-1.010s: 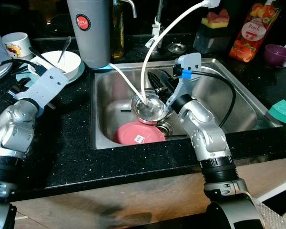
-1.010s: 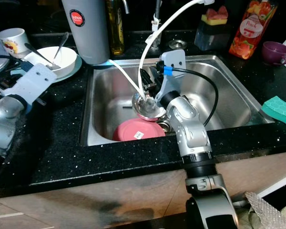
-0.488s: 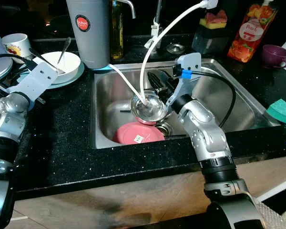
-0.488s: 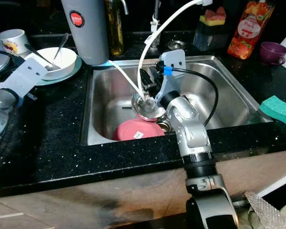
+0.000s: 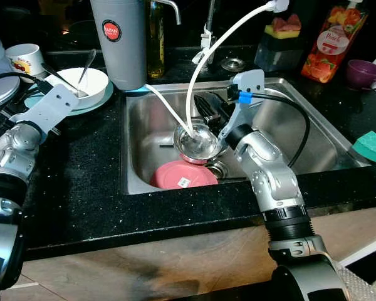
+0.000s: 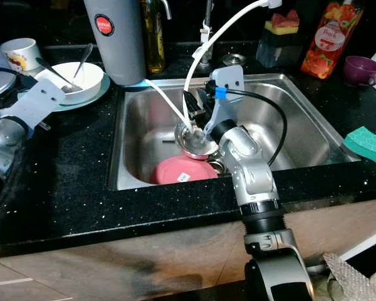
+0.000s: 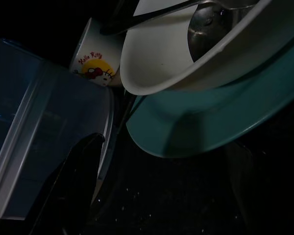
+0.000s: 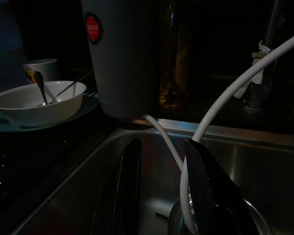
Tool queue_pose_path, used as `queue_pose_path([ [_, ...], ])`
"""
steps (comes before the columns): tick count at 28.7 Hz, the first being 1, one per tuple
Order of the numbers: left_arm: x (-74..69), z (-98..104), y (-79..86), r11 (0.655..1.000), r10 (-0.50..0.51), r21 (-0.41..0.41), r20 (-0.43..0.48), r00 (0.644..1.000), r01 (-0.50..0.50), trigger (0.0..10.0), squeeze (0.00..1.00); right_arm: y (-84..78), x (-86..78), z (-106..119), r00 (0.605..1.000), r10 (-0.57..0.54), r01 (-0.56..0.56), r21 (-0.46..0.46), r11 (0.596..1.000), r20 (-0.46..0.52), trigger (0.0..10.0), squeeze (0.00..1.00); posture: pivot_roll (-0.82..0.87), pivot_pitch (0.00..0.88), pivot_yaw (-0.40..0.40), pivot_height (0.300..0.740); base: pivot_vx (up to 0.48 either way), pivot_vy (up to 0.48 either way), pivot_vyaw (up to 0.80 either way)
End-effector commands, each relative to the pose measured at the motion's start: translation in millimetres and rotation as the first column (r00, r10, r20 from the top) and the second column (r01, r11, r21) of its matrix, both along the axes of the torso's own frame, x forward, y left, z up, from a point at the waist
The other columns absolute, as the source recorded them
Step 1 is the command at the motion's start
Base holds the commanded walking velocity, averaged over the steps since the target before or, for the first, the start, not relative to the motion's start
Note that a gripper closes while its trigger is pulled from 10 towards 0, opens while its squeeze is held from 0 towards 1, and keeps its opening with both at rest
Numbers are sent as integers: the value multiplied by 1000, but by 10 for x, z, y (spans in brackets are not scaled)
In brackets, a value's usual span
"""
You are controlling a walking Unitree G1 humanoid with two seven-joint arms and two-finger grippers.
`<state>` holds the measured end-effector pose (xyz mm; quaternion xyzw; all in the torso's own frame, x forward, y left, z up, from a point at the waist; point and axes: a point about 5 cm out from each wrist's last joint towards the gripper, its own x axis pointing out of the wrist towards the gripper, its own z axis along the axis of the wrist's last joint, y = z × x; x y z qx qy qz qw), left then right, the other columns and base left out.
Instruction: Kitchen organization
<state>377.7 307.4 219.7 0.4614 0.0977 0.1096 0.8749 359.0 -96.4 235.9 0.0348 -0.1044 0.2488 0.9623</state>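
Observation:
A steel bowl (image 5: pixel 197 141) sits in the sink (image 5: pixel 313 135) above a pink plate (image 5: pixel 183 176), with a white hose (image 5: pixel 200 69) running down into it. My right gripper (image 8: pixel 161 144) hangs open just over the bowl, and the hose passes between its fingers, close to one of them. On the counter to the left, a white bowl (image 5: pixel 86 81) with two spoons rests on a teal plate (image 7: pixel 206 132). My left gripper (image 7: pixel 161 144) is open and low at that plate's near rim, its arm (image 5: pixel 50 110) beside it.
A Hello Kitty mug (image 5: pixel 24 58) and a clear tub (image 7: pixel 34 142) stand left of the plate. A tall grey canister (image 5: pixel 119 41), oil bottle, sponge holder, orange soap bottle (image 5: pixel 329 41) and purple cup (image 5: pixel 363 72) line the back. A teal sponge (image 5: pixel 371 145) lies right of the sink.
My left arm has drawn back to the left, away from the sink, and now sits by the teal plate. The right arm has not moved.

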Motion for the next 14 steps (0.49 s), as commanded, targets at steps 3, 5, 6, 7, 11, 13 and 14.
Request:
queue_pose_path([
  [3, -27, -272, -9, 1000, -3, 23, -99, 995, 5, 10000, 0, -14, 6, 25, 1000, 0, 0, 18, 1000, -5, 10000, 0, 4, 82, -48, 740, 0, 0, 0],
  [5, -25, -269, -7, 1000, -4, 30, -99, 995, 7, 10000, 0, -14, 7, 25, 1000, 0, 0, 19, 1000, -5, 10000, 0, 4, 82, -48, 740, 0, 0, 0],
  [6, -24, -267, -5, 999, -4, 34, -99, 995, 7, 10000, 0, -14, 8, 26, 1000, 0, 0, 19, 1000, -5, 10000, 0, 4, 82, -48, 740, 0, 0, 0],
  [7, -22, -262, 0, 999, -3, 41, -99, 995, 7, 10000, 0, -14, 10, 25, 1000, -1, 1, 20, 1000, -6, 10000, 0, 4, 82, -48, 740, 0, 0, 0],
  [11, -21, -255, 13, 998, -3, 55, -101, 995, 9, 10000, 0, -19, 5, 26, 1000, -2, 2, 21, 1000, -6, 10000, 0, 1, 83, -46, 740, 0, 0, 0],
  [13, -19, -256, 15, 999, -5, 53, -103, 995, 10, 5333, 0, -21, 4, 26, 1000, -2, 2, 21, 1000, -7, 10000, 0, 0, 82, -45, 740, 0, 0, 0],
  [14, -19, -256, 15, 999, -5, 53, -103, 995, 10, 5333, 0, -21, 4, 26, 1000, -2, 2, 21, 1000, -7, 10000, 0, 0, 82, -45, 740, 0, 0, 0],
])
